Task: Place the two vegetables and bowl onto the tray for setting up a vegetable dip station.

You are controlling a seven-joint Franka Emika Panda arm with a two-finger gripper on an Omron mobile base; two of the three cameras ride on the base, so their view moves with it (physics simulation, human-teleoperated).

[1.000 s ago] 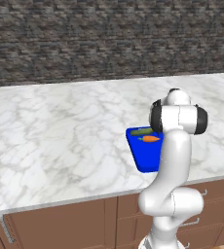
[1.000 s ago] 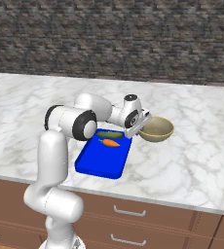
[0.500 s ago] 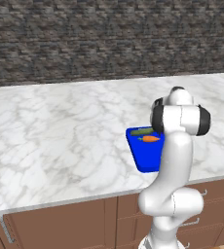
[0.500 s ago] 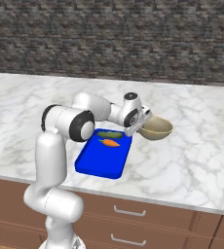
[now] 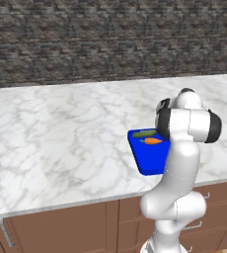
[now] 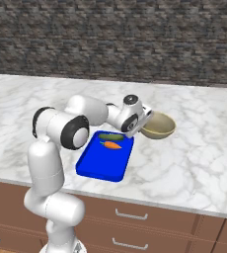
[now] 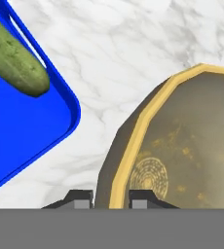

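One tray [image 6: 103, 160], one cucumber [image 6: 110, 137] and one carrot [image 6: 112, 145] are on the marble counter [image 5: 61, 128], and one bowl is held just above it. Both vegetables lie inside the tray at its far end, the cucumber nearer the far rim and the carrot just beside it toward the tray's middle. The bowl is off the tray, just past its far right corner, and it looks tipped, its hollow turned partly toward the arm.

The gripper [image 6: 141, 122] is at the bowl's rim on the side nearest the tray. In the hand view the two fingertips [image 7: 83, 198] stand on either side of that rim, one outside the wall and one inside the hollow, holding it between them.

In the left base view the arm covers the bowl and the tray's right part, and the hand view cuts off most of the cucumber, the tray and the bowl's right side.
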